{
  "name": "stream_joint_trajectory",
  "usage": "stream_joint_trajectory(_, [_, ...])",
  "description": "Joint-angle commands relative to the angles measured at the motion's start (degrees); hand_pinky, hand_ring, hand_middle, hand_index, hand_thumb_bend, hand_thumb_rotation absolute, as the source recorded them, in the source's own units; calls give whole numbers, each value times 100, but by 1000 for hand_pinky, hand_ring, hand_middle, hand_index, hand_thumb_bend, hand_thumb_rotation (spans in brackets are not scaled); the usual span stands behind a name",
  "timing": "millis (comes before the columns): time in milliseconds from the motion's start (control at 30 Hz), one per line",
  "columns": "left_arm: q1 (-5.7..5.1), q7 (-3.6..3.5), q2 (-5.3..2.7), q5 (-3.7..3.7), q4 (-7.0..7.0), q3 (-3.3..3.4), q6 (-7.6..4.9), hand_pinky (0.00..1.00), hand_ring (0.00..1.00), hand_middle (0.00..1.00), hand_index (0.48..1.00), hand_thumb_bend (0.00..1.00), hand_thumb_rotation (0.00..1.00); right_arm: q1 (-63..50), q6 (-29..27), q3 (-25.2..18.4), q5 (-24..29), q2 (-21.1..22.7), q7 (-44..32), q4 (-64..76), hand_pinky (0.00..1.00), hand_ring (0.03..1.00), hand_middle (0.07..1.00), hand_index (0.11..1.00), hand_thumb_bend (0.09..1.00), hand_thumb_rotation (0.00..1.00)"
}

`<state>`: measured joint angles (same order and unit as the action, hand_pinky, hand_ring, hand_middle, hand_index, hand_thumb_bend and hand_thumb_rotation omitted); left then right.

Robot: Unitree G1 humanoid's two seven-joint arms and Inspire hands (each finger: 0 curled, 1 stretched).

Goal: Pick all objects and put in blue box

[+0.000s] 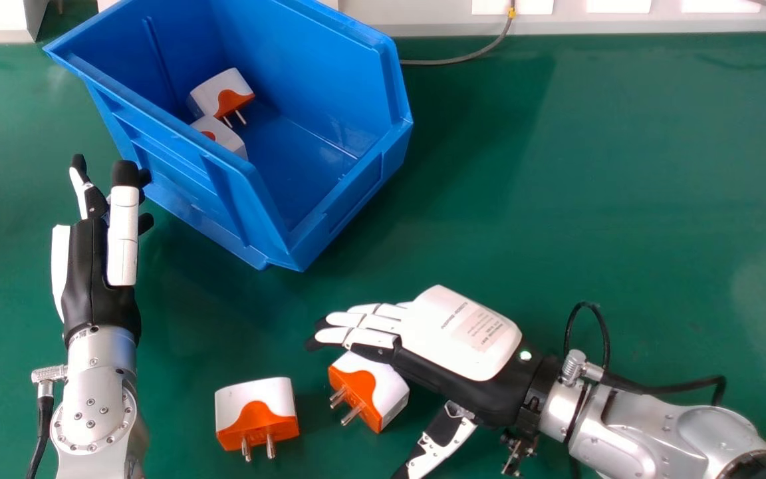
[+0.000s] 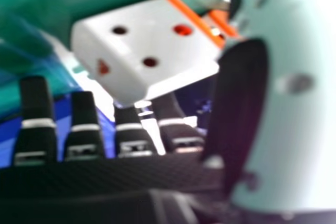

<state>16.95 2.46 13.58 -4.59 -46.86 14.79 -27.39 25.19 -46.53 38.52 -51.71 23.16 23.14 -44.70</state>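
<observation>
The white-and-orange plastic plug adapters [image 1: 256, 406] look half dealt with: of the four in the head view, two are in the box and two are out on the work surface. Largest of all is the smooth green table [image 1: 589, 199], and on it, set at an angle, stands the open blue plastic box [image 1: 350, 213]. In its left part lie the far boxed adapter [image 1: 222, 93] and, just beside it, the near boxed adapter [image 1: 223, 136], partly hidden by the wall.

The black-and-white left hand [image 1: 94, 306], beside the box, is open with fingers extended, and holds nothing. The black-and-white right hand [image 1: 456, 329] is open too, fingers nearly straight and thumb well apart, above the right-hand loose adapter [image 1: 383, 392] — which lies in the gap between them, not gripped. Whether the fingers touch it, I cannot tell.

The other loose adapter lies just to the left, its metal prongs [image 1: 270, 446] toward the view's bottom edge. What is left, I judge, is two grasps and two drops — the closer adapter first, then its neighbour.
</observation>
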Motion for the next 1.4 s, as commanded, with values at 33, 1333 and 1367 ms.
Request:
stream_joint_trajectory(33, [0, -21, 33, -19, 122, 16, -23, 860, 904, 866, 942, 950, 1000, -79, 241, -180, 159, 127, -220, 123, 647, 821, 852, 790, 725, 121])
stream_joint_trajectory(1333, [17, -91, 36, -70, 113, 50, 12, 863, 908, 868, 942, 965, 1000, 26, -384, -316, -46, -8, 1127, -210, 371, 465, 506, 501, 504, 1])
stream_joint_trajectory(1367, [23, -92, 40, -70, 101, 51, 12, 863, 908, 868, 942, 965, 1000, 32, -420, -318, -113, -25, 1394, -226, 371, 465, 506, 501, 504, 1])
